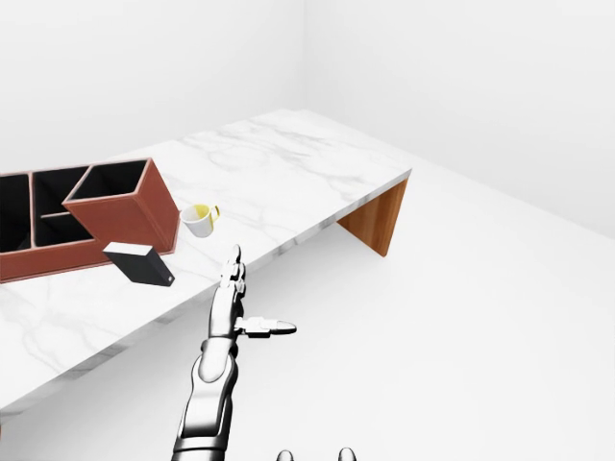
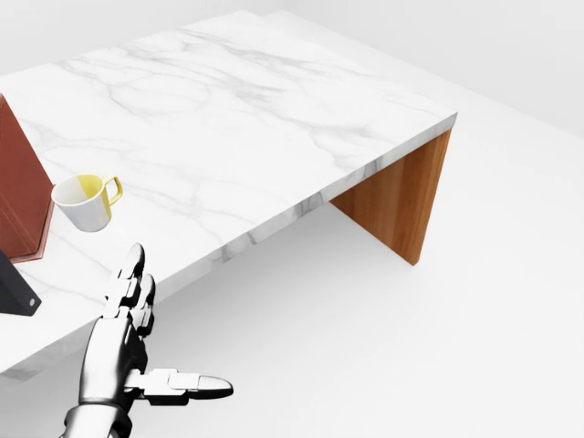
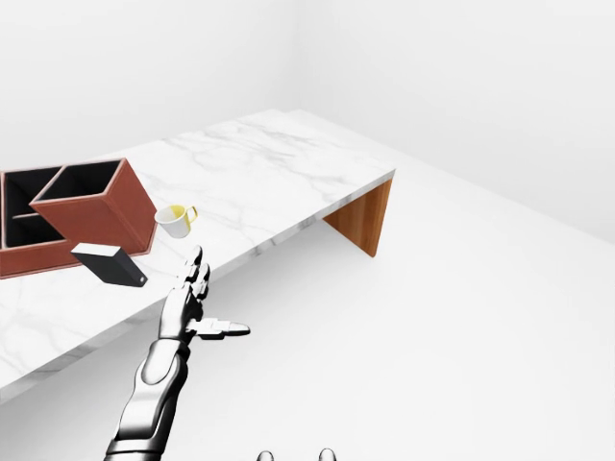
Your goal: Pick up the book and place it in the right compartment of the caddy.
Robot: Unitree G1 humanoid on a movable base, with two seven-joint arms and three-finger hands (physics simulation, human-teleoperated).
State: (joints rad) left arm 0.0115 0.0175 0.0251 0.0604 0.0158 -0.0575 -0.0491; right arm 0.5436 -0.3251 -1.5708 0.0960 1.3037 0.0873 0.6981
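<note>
The bench [image 1: 288, 163] is the biggest thing here. It has a white marble top with thin grey lines, and a brown wood leg [image 1: 377, 216] holds up its right end. The floor and walls around it are plain white.

On the left part of the bench stands the caddy [image 1: 106, 216]. It is a red-brown box with dark spaces inside. The space nearest the mug is taller than the rest, and the caddy runs off the left edge of the left-eye view.

The robot's left arm [image 1: 213, 384] comes up from the bottom of the left-eye view. It is shiny and silver. The left hand [image 1: 234, 305] is open and holds nothing. Its fingers [image 2: 130, 274] point straight up toward the bench edge, and its thumb [image 2: 187, 384] sticks out flat to the right. The hand is just below the near edge of the bench and is not touching anything.

The book [image 1: 140, 264] is black with a grey top. It lies on the bench, just below the tall corner of the caddy and left of the hand. It is outside the caddy, near the bench edge.

The mug [image 1: 200, 219] is small, white outside and yellow inside. It stands upright just right of the caddy, with its handle to the right.

The right hand cannot be seen clearly
</note>
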